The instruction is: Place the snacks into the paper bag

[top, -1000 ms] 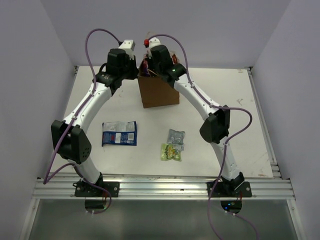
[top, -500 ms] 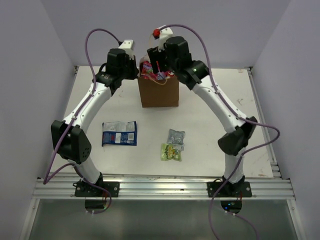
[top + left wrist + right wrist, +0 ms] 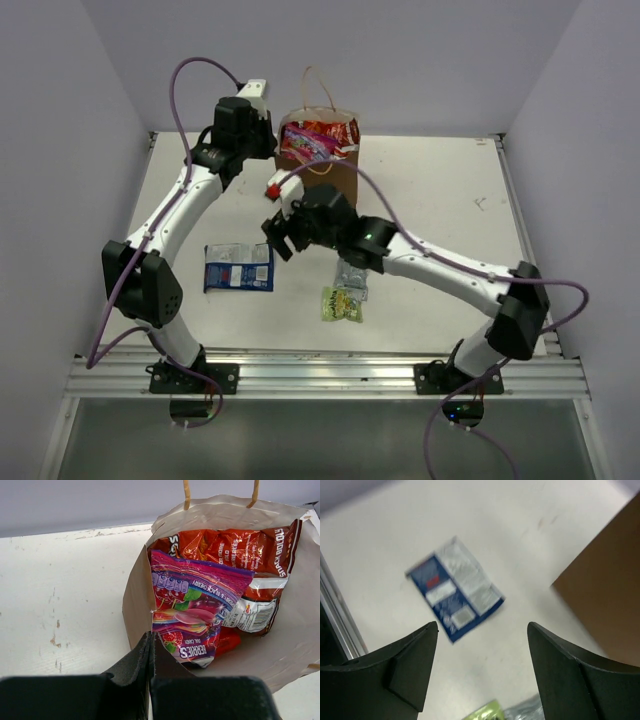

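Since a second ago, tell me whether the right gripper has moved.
Yes. The right gripper left the paper bag mouth, coming nearward and leftward, toward the blue-white packet.

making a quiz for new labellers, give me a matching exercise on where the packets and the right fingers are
1 purple packet
2 blue-white packet
3 yellow-green packet
4 right fingers

a open, nothing between them
b inside the paper bag
c on the table, leftmost packet
d packet nearest the table's near edge

Pairs: 1-b, 2-c, 3-d, 4-a
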Motion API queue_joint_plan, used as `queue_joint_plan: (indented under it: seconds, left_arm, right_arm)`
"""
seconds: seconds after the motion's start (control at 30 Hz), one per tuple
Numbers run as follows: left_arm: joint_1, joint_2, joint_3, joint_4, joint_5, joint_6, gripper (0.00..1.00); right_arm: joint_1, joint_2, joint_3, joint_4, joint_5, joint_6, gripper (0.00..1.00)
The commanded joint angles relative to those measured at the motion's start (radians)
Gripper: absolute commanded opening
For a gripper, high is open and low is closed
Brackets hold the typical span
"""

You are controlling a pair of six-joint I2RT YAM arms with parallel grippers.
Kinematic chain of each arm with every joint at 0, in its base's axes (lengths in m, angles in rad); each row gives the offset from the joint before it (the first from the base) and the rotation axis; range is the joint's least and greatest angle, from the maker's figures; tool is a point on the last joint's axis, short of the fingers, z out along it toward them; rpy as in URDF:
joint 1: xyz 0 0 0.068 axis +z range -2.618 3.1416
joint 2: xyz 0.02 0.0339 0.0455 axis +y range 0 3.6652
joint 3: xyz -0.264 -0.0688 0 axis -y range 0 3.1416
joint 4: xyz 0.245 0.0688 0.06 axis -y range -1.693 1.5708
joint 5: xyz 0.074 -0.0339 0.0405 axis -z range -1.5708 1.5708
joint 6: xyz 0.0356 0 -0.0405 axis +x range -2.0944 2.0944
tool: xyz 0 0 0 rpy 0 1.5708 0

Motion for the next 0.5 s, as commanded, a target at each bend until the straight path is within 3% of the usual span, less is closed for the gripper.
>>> queue_joint_plan:
  seconds: [0.0, 0.47]
  left_arm:
    - [0.012, -0.052, 0.005, 0.061, -0.008, 0.006, 0.00]
    - [0.011, -0.078, -0.018, 0.059, 0.006, 0.009, 0.00]
  right_arm:
    - [0.057, 0.108, -0.122, 0.107, -0.049, 0.047, 0.76]
    - [0.102, 0.493, 0.036, 0.254, 0.008, 0.020, 0.74]
